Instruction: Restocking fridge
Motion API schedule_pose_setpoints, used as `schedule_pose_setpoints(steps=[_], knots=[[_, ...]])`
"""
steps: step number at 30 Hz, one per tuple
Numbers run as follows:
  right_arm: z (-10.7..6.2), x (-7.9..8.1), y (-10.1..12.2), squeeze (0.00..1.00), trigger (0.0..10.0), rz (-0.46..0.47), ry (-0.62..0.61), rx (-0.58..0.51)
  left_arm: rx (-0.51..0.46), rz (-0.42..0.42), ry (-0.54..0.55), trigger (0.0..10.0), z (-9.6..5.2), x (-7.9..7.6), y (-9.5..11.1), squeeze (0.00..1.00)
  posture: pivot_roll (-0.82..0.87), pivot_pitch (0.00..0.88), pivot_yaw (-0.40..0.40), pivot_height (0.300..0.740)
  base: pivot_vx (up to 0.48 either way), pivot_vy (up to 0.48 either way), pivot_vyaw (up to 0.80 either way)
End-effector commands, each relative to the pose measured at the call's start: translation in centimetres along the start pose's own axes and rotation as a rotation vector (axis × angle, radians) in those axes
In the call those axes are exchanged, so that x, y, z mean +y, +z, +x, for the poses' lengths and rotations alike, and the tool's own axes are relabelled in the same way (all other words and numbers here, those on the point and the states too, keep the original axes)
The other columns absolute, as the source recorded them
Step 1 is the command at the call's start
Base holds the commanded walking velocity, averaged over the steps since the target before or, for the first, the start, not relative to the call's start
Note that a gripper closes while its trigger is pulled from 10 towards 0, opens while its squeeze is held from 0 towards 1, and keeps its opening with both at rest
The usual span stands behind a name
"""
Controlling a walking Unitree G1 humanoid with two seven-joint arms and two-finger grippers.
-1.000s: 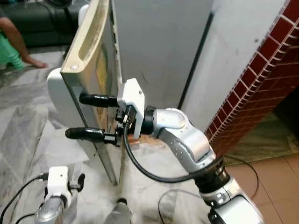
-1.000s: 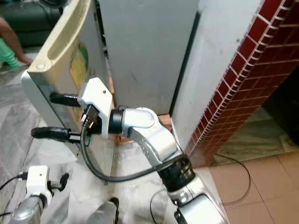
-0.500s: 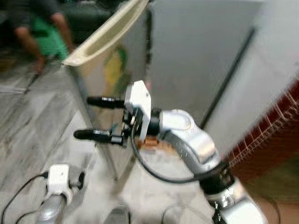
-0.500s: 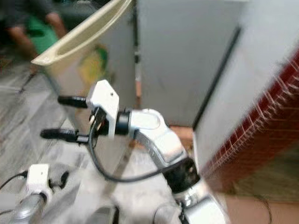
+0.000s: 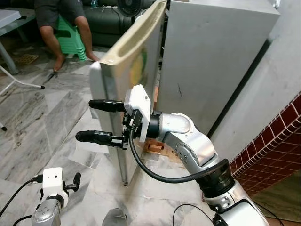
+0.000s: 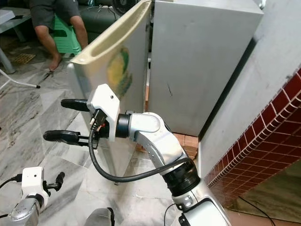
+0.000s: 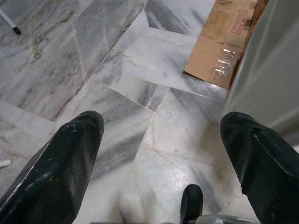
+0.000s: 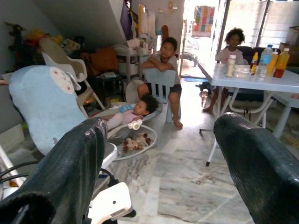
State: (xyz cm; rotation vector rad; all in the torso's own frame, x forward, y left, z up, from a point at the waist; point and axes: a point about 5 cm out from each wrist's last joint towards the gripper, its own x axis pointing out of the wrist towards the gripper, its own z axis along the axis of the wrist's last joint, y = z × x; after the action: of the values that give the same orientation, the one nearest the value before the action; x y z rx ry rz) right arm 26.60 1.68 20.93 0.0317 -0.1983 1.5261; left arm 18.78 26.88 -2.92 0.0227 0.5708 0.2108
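Fridge door (image 5: 127, 70) already open | my right gripper (image 5: 101, 121) beside its edge, fingers apart, empty | left gripper (image 7: 154, 163) low, fingers apart | restocking not yet begun, I judge

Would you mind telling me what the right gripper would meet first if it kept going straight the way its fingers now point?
The right gripper is open, its fingers pointing past the edge of the open fridge door into the room. The way looks free nearby; further on, depth unclear, stands a blue padded chair.
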Motion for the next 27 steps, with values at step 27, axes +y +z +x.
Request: schedule_pose_setpoints(steps=[27], knots=[[-4.2, -4.2, -3.3, 0.00, 10.0, -0.013, -0.494, 0.091, -0.011, 0.011, 0.031, 10.0, 0.1, 0.5, 0.0, 0.00, 0.16, 0.033, -0.015, 0.740, 0.045, 0.000, 0.00]])
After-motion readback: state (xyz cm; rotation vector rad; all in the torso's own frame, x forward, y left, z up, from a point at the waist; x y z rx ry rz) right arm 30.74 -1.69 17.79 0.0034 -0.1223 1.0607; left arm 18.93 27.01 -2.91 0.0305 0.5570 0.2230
